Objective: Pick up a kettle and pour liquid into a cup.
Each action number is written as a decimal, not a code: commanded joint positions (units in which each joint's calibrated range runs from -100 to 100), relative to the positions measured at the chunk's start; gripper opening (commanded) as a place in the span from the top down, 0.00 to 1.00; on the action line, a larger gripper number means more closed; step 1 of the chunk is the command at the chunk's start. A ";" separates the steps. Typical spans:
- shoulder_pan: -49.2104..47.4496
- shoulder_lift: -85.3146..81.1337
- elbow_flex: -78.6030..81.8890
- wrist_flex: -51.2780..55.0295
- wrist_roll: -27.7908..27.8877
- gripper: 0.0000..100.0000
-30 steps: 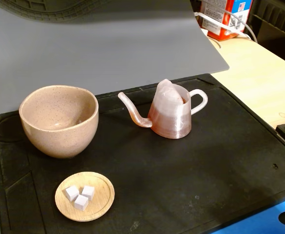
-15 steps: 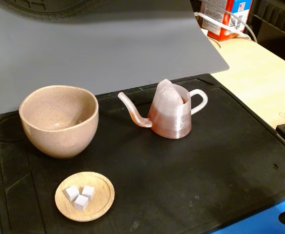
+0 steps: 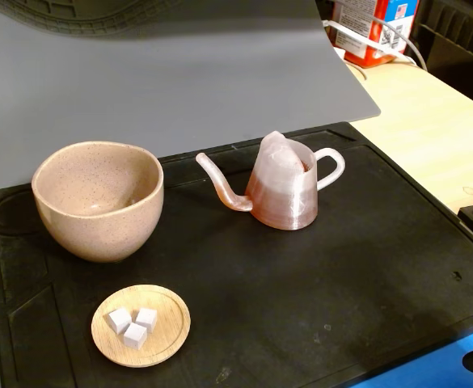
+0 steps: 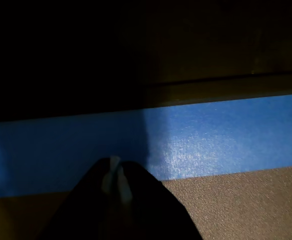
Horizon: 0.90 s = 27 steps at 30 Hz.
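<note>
Black mat (image 3: 341, 275) holds kettle (image 3: 282, 194) right of cup (image 3: 99, 198).

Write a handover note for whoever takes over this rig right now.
Pincer: seen only in the wrist view, tips together, empty, over blue tape, away from the mat.
Kettle: upright on the black mat, reddish tint, spout towards the cup.
Cup: left of the kettle in the fixed view, looks empty.
Done: nothing.
Left: grasp kettle, lift, pour.

Fixed view overlooks the mat (image 3: 365, 267); wrist view shows blue tape away from it.
</note>
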State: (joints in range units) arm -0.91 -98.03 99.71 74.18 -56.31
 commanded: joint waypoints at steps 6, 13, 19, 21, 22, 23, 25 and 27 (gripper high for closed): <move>0.11 -0.01 0.20 0.23 0.29 0.99; 0.11 -0.01 0.20 0.23 0.29 0.99; -0.20 -0.01 0.20 0.23 0.29 0.99; -0.20 -0.01 0.20 0.23 0.29 0.99; -0.20 -0.01 0.20 0.23 0.29 0.99; -0.20 -0.01 0.20 0.23 0.29 0.99; -0.04 -0.01 0.20 0.23 0.29 0.99; 0.18 -0.01 0.20 0.23 0.29 0.99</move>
State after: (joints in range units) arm -0.91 -98.03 99.71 74.18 -56.31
